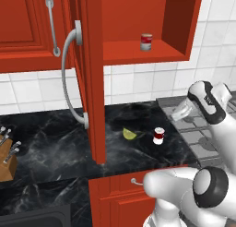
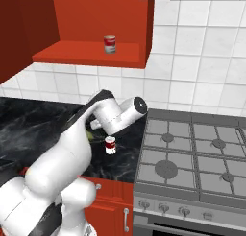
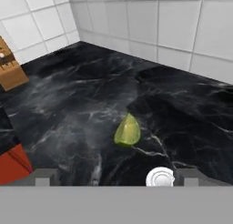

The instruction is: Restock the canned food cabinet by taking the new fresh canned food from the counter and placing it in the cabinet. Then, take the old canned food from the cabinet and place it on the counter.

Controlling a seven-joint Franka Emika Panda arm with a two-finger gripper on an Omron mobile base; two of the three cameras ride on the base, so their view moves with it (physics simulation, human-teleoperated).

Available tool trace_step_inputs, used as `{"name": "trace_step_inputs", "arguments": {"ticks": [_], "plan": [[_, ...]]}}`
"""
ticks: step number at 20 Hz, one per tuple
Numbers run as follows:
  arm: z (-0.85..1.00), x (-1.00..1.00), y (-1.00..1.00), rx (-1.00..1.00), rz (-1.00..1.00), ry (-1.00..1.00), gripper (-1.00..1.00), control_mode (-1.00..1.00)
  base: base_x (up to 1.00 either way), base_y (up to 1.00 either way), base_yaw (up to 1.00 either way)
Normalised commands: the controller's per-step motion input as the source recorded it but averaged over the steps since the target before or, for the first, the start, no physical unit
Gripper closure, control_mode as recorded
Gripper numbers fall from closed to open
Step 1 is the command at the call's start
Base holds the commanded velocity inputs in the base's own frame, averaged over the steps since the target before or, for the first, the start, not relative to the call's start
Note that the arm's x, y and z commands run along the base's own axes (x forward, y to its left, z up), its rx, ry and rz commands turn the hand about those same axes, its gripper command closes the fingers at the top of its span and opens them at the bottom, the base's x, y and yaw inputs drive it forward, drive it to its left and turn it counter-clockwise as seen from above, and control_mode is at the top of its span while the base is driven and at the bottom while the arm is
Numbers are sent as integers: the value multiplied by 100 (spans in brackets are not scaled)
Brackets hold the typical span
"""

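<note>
Dark red with a white top, the new fresh canned food (image 1: 158, 135) stands upright on the counter (image 1: 55, 134), close to the front edge and not far from the stove (image 1: 198, 134). In the hand view you look down on its round white top (image 3: 160, 177), low in the picture. The gripper (image 3: 116, 178) is still well away from it, higher up and off to the side, with its two fingers spread wide. The can stands well beyond them, not between them. Neither finger touches the can. The fingers pinch nothing.

The can still has to go into the cabinet, so I think the step now is to reach for it and grasp it. Go over it first. Do not slide sideways while you are low, or a finger may tip the can over. It is thin and small, so a little bump could knock it down and make it roll. Once the fingers are above the white top, you can go down and grip it.

A yellow-green lime piece (image 3: 127, 131) lies on the counter near the can, not touching it. Leave it alone. Up above, the old canned food (image 1: 146, 41), duller red and grey, stands on the shelf of the cabinet (image 1: 138, 53). The cabinet door (image 1: 92, 83) hangs open, so keep your arm away from it as you lift.
</note>
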Motion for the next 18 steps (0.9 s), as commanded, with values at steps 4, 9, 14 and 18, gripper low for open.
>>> {"name": "trace_step_inputs", "arguments": {"ticks": [4, 9, 14, 18], "plan": [[100, -100, 2, -5, -5, -8, -100, -100, 0, 0, 0], [90, -100, 11, -14, -2, -2, -100, -100, 0, 0, 0], [66, -100, 58, -26, -5, -16, -100, -100, 0, 0, 0], [15, -58, 7, -5, 6, -27, -100, -100, 0, 0, 0]]}}
